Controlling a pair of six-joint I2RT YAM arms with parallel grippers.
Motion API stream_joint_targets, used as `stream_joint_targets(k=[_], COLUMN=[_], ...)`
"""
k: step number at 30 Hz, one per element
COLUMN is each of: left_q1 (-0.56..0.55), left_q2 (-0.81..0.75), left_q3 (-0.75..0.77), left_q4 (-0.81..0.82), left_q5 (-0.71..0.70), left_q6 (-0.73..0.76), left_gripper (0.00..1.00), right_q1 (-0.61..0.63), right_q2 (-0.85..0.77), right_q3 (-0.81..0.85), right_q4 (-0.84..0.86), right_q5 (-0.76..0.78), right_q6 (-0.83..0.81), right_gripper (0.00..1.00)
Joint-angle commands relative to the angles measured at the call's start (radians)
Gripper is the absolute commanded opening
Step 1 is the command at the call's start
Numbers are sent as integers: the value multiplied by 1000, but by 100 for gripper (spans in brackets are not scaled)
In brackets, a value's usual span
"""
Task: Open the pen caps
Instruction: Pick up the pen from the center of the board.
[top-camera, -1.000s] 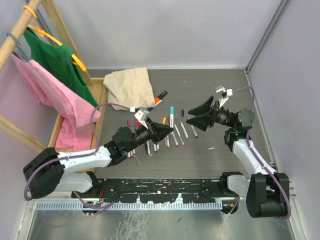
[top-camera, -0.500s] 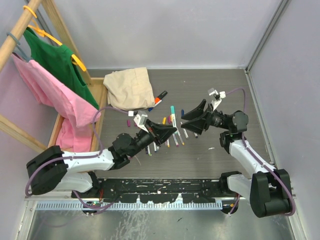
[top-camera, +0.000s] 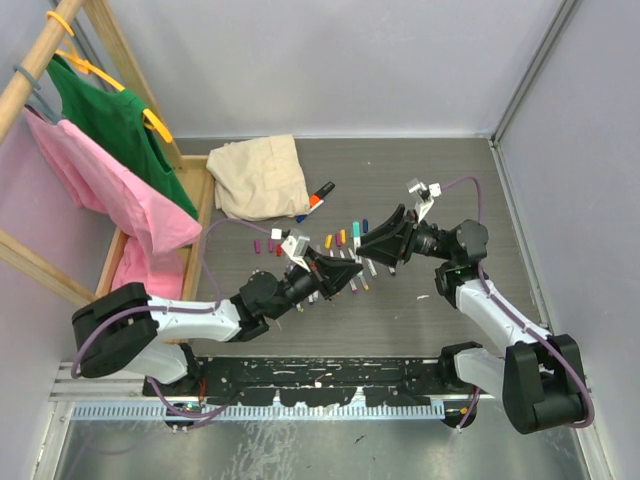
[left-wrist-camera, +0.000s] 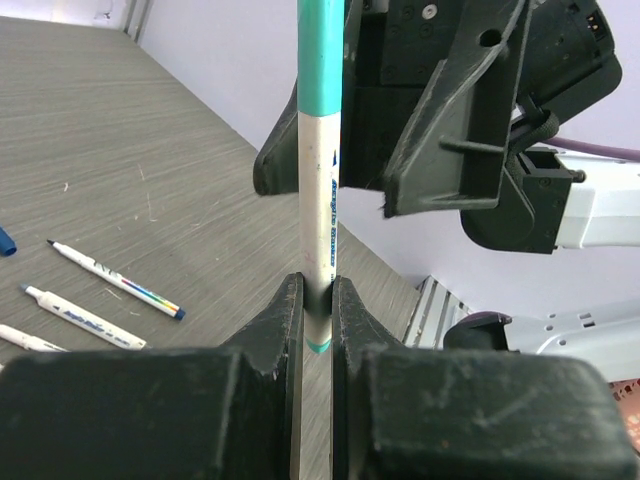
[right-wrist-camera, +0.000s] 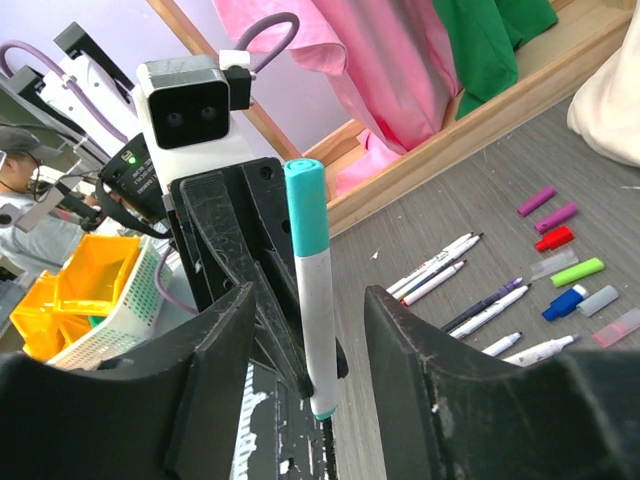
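My left gripper (left-wrist-camera: 317, 300) (top-camera: 350, 272) is shut on the lower white barrel of a pen (left-wrist-camera: 320, 220), which stands upright above the table. The pen's teal cap (left-wrist-camera: 322, 50) (right-wrist-camera: 305, 205) is on. My right gripper (right-wrist-camera: 308, 296) (top-camera: 366, 241) is open. Its two jaws stand on either side of the pen's barrel (right-wrist-camera: 322, 320) below the cap, with a gap on each side. Loose pen caps lie on the table: purple (right-wrist-camera: 537, 200), red (right-wrist-camera: 553, 238), green (right-wrist-camera: 577, 271) and blue (right-wrist-camera: 565, 302). Uncapped pens (right-wrist-camera: 440, 265) (left-wrist-camera: 110, 285) lie beside them.
A beige cloth (top-camera: 258, 175) lies at the back left, and a black marker with an orange cap (top-camera: 320, 193) is next to it. A wooden rack (top-camera: 200, 215) with pink and green garments stands on the left. More pens and caps (top-camera: 330, 241) lie under the grippers.
My right gripper has moved left to the pen and its jaws have narrowed around it. My left gripper has carried the pen to the right to meet it.
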Motion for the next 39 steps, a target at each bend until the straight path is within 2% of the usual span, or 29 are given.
stream_joint_targets(k=[1, 11, 19, 20, 25, 34, 39], left_q1=[-17, -27, -29, -28, -29, -29, -15], left_q2=[19, 44, 34, 31, 4, -75, -176], left_q3=[54, 60, 54, 52, 30, -14, 5], left_q4=[106, 124, 124, 124, 112, 49, -93], left_q5=[-48, -80, -87, -86, -79, -22, 53], left_q6=[0, -1, -9, -12, -27, -2, 67], left_gripper=[0, 0, 1, 4, 42, 69, 86], right_q1=[24, 48, 49, 49, 48, 39, 38], right_q2=[6, 11, 12, 12, 12, 9, 14], right_q3=[28, 36, 38, 41, 55, 93, 160], right_q4=[-46, -78, -77, -78, -98, -212, -431], right_q5=[18, 12, 2, -1, -11, -26, -59], right_q6=[-58, -96, -121, -123, -139, -207, -335], right_gripper=[50, 30, 6, 2, 1, 1, 1])
